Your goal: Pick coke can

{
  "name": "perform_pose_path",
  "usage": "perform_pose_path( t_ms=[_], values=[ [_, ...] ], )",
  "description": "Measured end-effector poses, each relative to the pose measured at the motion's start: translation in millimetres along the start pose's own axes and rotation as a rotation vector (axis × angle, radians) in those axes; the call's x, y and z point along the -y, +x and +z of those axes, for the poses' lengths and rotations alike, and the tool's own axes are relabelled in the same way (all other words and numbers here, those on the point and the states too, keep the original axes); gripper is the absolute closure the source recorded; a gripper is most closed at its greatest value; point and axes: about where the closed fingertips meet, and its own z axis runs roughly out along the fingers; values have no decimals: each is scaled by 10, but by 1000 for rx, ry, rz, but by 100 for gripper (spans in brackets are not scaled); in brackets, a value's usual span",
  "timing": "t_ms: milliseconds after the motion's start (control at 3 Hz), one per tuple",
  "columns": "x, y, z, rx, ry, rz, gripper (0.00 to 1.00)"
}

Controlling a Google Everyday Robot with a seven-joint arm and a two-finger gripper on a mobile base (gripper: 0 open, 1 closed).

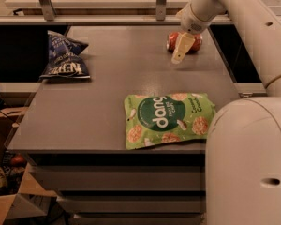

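The coke can (172, 41) is a small red can lying on its side at the far right of the grey table (107, 88). My gripper (181, 50) hangs at the end of the white arm, right in front of the can, and covers its middle. Red shows on both sides of the gripper. I cannot tell whether the gripper touches the can.
A green "dang" bag (168, 118) lies flat near the table's front right edge. A dark blue chip bag (64, 57) sits at the far left. The robot's white body (248, 163) fills the lower right. Cardboard boxes (9, 200) stand on the floor at the left.
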Motion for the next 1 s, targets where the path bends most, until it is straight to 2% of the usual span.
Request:
perform_pose_path(
  t_ms=[333,667,1000],
  values=[
    [-11,81,62,-8,-17,16,0],
    [-13,138,96,-8,-24,29,16],
    [-19,187,95,-7,-26,39,39]
  ],
)
